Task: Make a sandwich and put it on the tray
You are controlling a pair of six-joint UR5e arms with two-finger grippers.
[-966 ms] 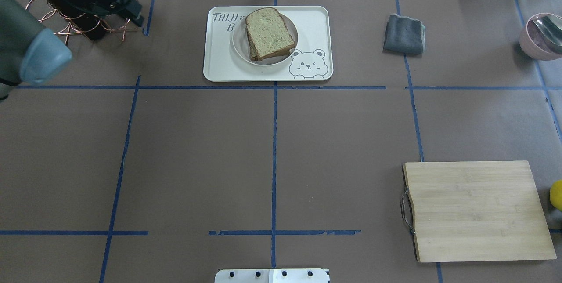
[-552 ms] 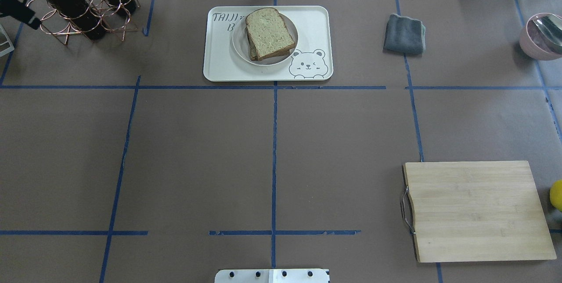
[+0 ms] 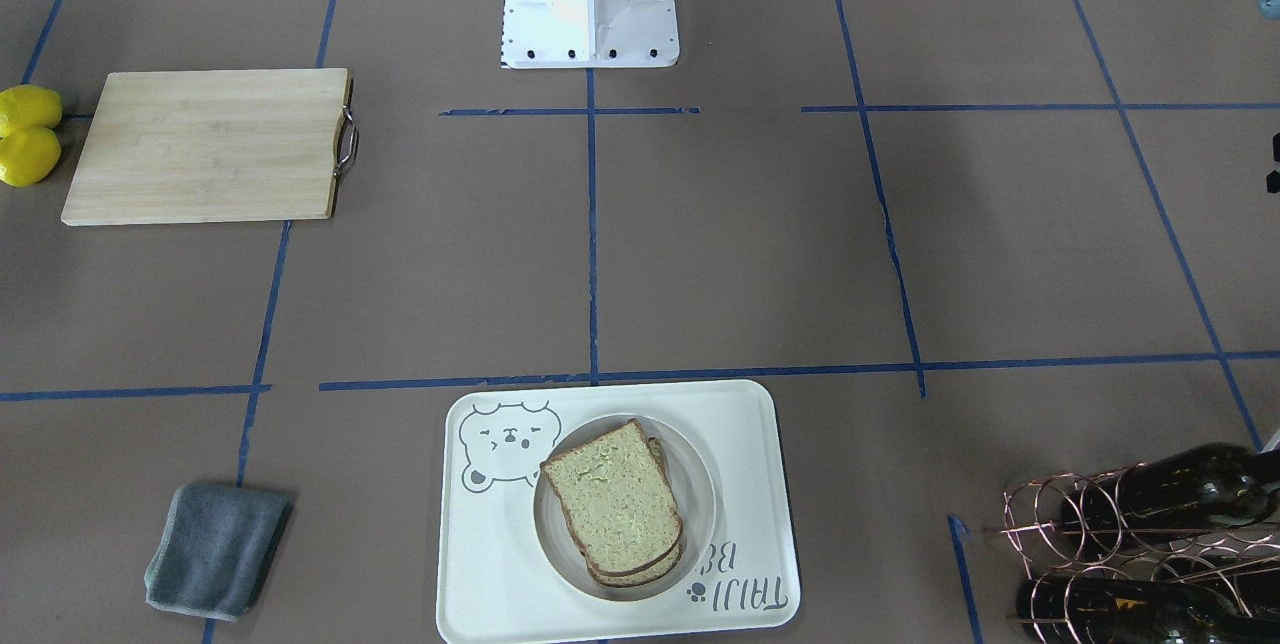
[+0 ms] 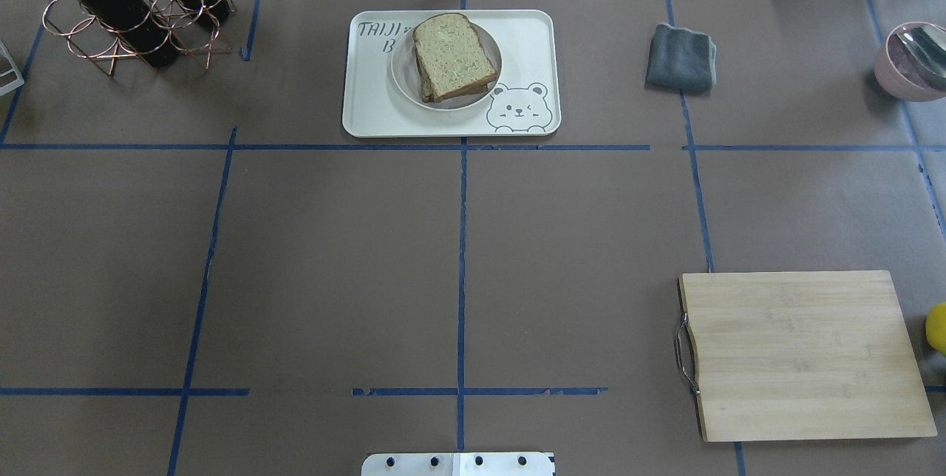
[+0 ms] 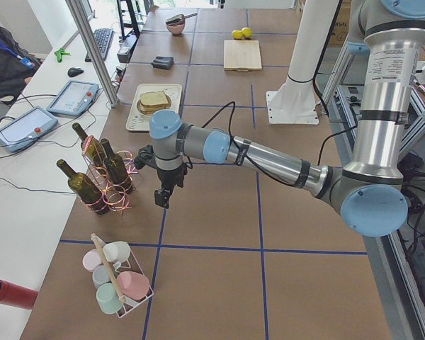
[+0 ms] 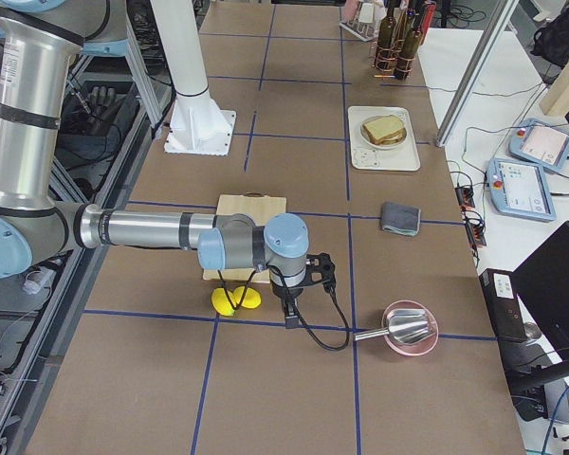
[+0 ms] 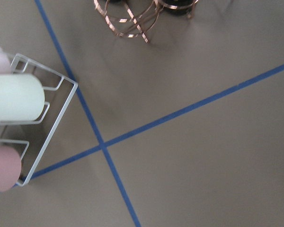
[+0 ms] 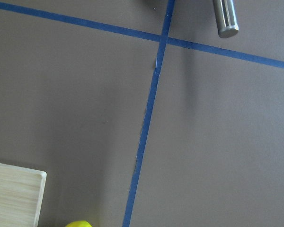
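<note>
1. Front-facing view: the sandwich (image 3: 615, 499), two stacked bread slices, lies on a round white dish (image 3: 703, 484) on the cream tray (image 3: 760, 444), at the near edge of the brown table (image 3: 730, 244). Grey lettering, upside down here, reads "TAIJI" above "BE". The tray's lower edge is cut off, and what lies between the slices cannot be made out.
2. Overhead view: "TAIJI" and a "B" read upright; the dish hides the rest. A bear face is drawn at one corner.
3. Left side view: the left gripper (image 5: 161, 196) hangs over bare table beside a copper wire rack (image 5: 106, 188) of wine bottles. Nothing is seen in it; how far open it is cannot be told.
4. Right side view: the right gripper (image 6: 290, 318) hangs between two lemons (image 6: 235, 300) and a pink bowl (image 6: 408, 332). Its opening cannot be told. The sandwich is well apart.
5. Left wrist view: crossed blue tape (image 7: 180, 113); a cup rack (image 7: 47, 118), cut off at the left.
6. Right wrist view: a cutting board (image 8: 14, 198) corner and a metal handle (image 8: 226, 19), both cut off.
</note>
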